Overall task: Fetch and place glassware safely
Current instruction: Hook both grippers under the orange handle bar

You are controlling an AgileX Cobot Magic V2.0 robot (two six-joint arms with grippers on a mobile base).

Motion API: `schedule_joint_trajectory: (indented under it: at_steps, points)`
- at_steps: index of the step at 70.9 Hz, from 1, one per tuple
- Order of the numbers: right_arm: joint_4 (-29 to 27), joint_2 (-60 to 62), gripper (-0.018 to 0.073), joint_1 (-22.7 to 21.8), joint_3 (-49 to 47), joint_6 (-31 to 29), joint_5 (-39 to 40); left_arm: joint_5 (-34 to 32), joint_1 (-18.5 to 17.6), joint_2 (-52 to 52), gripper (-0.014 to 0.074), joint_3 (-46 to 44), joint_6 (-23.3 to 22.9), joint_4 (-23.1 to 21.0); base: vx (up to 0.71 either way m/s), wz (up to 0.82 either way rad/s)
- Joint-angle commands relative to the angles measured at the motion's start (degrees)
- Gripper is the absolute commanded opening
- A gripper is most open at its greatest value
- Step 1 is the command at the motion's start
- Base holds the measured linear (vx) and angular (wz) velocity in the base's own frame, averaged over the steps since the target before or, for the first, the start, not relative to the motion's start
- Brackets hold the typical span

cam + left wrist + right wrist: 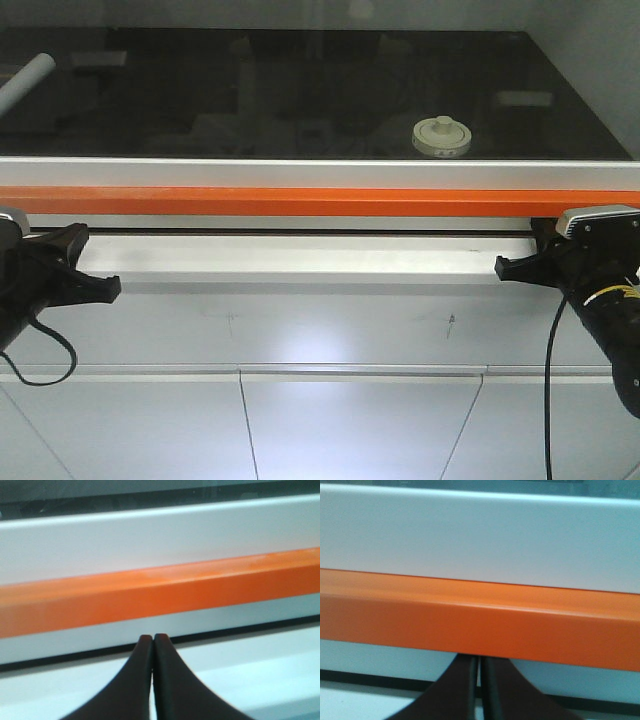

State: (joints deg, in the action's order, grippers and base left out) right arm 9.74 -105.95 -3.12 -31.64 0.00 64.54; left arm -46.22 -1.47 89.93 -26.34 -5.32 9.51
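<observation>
Noted jar [441,142] upright on the black desk [250,100], right of centre and near the front edge, cream lid [441,130] seated, knob up (glass body hard to make out against the dark top). Logged a white tube [25,80] lying at the desk's left edge, well apart from the jar and partly cut off. Found an orange strip [320,201] running along the front edge, with a white ledge [300,260] just below it. Recorded left claw [100,288] low at the ledge's left end, closed and empty: fingertips [145,642] pressed together in the left wrist view, aimed at the strip. Recorded right claw [508,268] at the ledge's right end, likewise drawn together on nothing, only a hairline slit showing in the right wrist view. Judged both claws below desk level, well apart from the jar.
</observation>
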Motion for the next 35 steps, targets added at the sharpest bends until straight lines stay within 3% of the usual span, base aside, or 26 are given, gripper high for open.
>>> schedule_joint_trajectory:
  at_steps: [1, 6, 22, 35]
  points:
    - [0.0, 2.1, -0.0001, 0.0, -2.0, 0.0, 5.2, -7.7, -0.1, 1.3, -0.0007, -1.8, 0.2, -0.6, 0.0, 0.0]
    - [0.0, 2.1, -0.0001, 0.0, -2.0, 0.0, 5.2, -11.2, -0.1, 3.4, -0.0007, -1.8, 1.3, -1.3, 0.0, 0.0]
    - [0.0, 2.1, -0.0001, 0.0, -2.0, 0.0, 5.2, -16.0, -0.1, 8.6, -0.0007, -1.8, 5.3, -9.5, 0.0, 0.0]
    - [0.0, 2.1, -0.0001, 0.0, -2.0, 0.0, 5.2, -20.2, -0.1, 10.3, -0.0007, -2.5, 6.3, -9.5, 0.0, 0.0]
